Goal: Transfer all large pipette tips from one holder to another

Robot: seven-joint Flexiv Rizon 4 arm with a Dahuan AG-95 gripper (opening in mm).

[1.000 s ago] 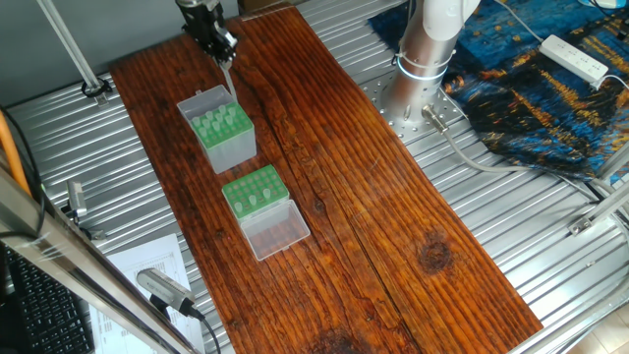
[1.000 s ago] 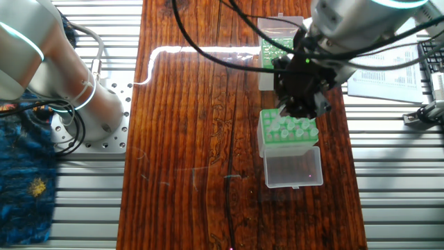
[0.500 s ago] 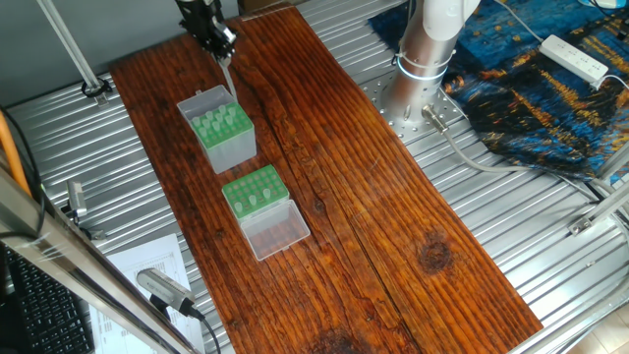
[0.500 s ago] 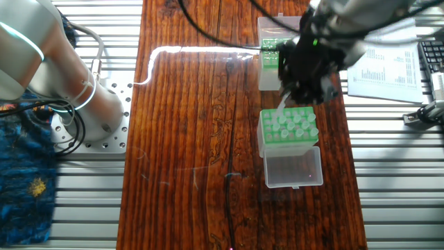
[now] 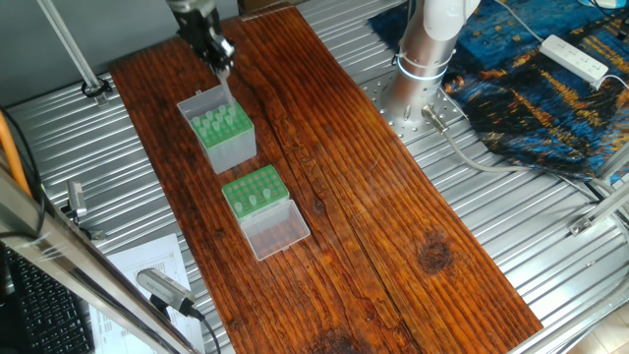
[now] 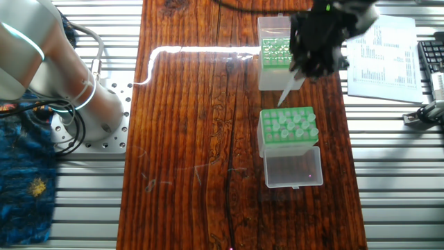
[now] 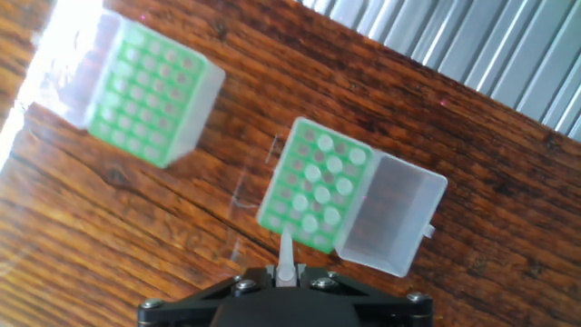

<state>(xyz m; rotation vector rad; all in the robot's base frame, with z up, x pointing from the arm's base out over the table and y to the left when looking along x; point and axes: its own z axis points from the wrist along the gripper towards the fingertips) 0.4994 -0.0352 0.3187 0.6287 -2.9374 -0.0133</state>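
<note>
A: Gripper [image 5: 222, 65] first. What should you know about it?

B: Your fingers are pinched down to a sliver on one pipette tip [image 5: 225, 87]. They clamp its wide end, and its narrow end hangs free, touching nothing. The whole hand is well above the wooden table [image 5: 393, 216].

A: And where does that put the tip against the boxes?

B: From the hand view, the tip [image 7: 286, 259] points at the tall grey-sided holder [image 7: 313, 186], which lies at your 12 to 1 o'clock. Its near edge is just past the tip's end. That holder has several large pipette tips [image 7: 325, 182] seated in its green top. Its translucent lid [image 7: 392, 222] is folded back at 3 o'clock.

A: The other box?

B: The low green rack [image 7: 145, 91] sits at 10 o'clock, blurred and apart from the holder. In the other fixed view, your gripper [image 6: 303, 69] overlaps the rack [image 6: 274, 52]. There the tip [image 6: 288, 92] slants down over the gap between rack and holder [image 6: 288, 128].

A: Anything in the rack?

B: A few pale tips, as far as one fixed view shows. Its clear lid [image 5: 276, 232] lies flat at 10 o'clock.
</note>
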